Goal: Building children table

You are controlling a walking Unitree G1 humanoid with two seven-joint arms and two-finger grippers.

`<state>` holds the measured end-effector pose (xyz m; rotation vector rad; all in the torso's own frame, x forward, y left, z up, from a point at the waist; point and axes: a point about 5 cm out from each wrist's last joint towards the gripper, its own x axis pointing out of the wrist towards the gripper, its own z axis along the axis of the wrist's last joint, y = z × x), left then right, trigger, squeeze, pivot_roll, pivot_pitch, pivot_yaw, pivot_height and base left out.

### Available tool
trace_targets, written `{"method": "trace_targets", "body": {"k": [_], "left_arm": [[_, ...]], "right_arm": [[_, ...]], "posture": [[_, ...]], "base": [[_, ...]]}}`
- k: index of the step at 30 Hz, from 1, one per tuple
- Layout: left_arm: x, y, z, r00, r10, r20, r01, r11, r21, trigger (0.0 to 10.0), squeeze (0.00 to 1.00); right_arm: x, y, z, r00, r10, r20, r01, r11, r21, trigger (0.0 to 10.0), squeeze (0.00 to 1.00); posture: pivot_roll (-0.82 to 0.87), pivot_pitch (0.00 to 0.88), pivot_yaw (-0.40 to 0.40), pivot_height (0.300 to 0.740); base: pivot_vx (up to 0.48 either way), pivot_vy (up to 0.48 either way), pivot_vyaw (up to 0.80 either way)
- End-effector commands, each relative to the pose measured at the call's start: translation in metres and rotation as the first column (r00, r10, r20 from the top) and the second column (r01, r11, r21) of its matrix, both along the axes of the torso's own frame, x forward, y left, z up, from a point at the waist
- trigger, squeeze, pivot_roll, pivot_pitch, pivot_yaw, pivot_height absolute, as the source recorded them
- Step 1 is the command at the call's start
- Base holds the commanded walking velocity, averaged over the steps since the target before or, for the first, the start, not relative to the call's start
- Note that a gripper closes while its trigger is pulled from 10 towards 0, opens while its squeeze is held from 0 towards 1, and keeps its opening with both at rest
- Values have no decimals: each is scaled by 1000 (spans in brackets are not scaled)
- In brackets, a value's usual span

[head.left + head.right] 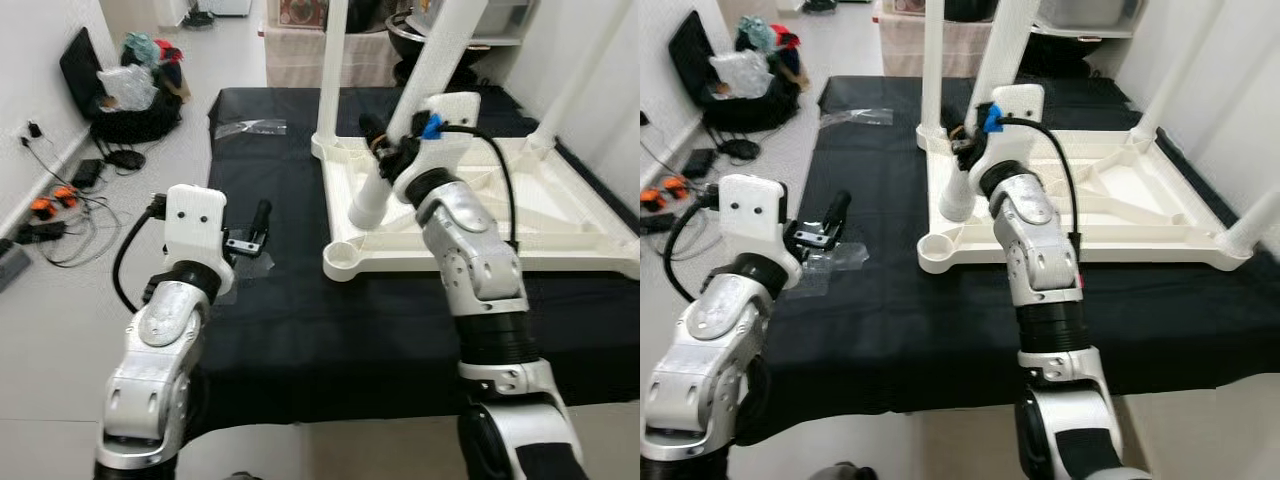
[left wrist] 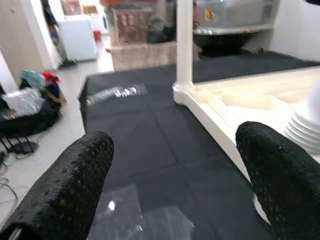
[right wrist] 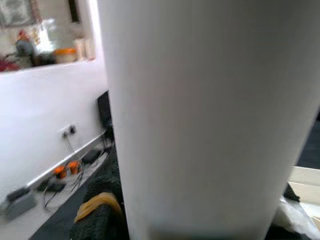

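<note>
Over upturned kids' table [image 1: 560,215]: right gripper [image 1: 385,150] jaws clamp leg [image 1: 405,125], tilted, near empty corner socket [image 1: 343,256]. Left gripper [image 1: 250,232] jaws open, idle. Risk: leg misses socket, slips.

Bright, even indoor light (soft shadows); both wrist views blur up close.

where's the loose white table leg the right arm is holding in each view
Left eye: tilted white leg in the right gripper, centre, foot near the tabletop's front-left corner.
Right eye: same leg, at centre.
Left wrist: ribbed foot at one edge.
Right wrist: close-up white column.
Shared landmark: upright corner leg behind it.
</note>
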<state>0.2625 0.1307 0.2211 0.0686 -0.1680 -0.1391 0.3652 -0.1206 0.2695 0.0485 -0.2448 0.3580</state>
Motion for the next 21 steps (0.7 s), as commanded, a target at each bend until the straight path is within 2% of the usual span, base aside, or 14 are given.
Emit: {"method": "trace_targets", "body": {"k": [1,2,4,5,6,8,10,11,13,16,17,18,20,21], "left_arm": [[-5,-6,-8,997,-63,-46,64,998,8,10000,0],[-5,-6,-8,997,-63,-46,64,998,8,10000,0],[-15,-17,-18,983,-156,-92,156,988,-7,10000,0],[-15,-17,-18,983,-156,-92,156,988,-7,10000,0],[-20,-24,-22,970,-214,-112,212,977,-30,10000,0],[-20,-24,-22,970,-214,-112,212,977,-30,10000,0],[-37,-37,-29,931,-334,-147,329,942,-62,10000,0],[-37,-37,-29,931,-334,-147,329,942,-62,10000,0],[-48,-42,-33,905,-392,-165,382,920,-90,10000,0],[-51,-42,-33,902,-400,-166,388,916,-99,10000,0],[-54,-43,-32,899,-405,-167,393,914,-105,10000,0],[-54,-43,-32,899,-405,-167,393,914,-105,10000,0],[-61,-46,-31,887,-428,-172,411,903,-127,10000,0],[-61,-46,-31,887,-428,-172,411,903,-127,10000,0]], "right_arm": [[5,1,3,999,49,-13,-49,999,6,10000,0],[5,1,3,999,49,-13,-49,999,6,10000,0],[14,-4,7,996,87,-15,-86,996,38,10000,0],[14,-4,7,996,87,-15,-86,996,38,10000,0],[17,-4,8,992,126,-18,-125,991,53,10000,0],[17,-4,8,992,126,-18,-125,991,53,10000,0],[18,5,8,945,325,-32,-323,944,65,10000,0],[18,5,8,945,325,-32,-323,944,65,10000,0],[17,9,8,883,467,-53,-465,884,46,10000,0],[16,8,8,863,502,-57,-502,865,24,10000,0],[14,8,8,830,554,-63,-555,832,2,10000,0],[14,8,8,830,554,-63,-555,832,2,10000,0],[10,4,13,759,650,-45,-651,758,-32,10000,0],[10,4,13,759,650,-45,-651,758,-32,10000,0]], "posture": [[48,120,-78,740],[48,120,-78,740],[48,141,-81,740],[48,141,-81,740],[49,150,-85,740],[49,150,-85,740],[59,189,-97,740],[59,189,-97,740],[63,197,-99,740],[64,204,-101,740],[69,216,-102,740],[69,216,-102,740],[71,235,-101,740],[71,235,-101,740]], "base": [[0,0,0],[0,0,0],[0,0,0],[0,0,0],[0,0,0],[0,0,0],[0,0,0],[0,0,0],[0,0,0],[0,0,0],[0,0,0],[0,0,0],[0,0,0],[0,0,0]]}}
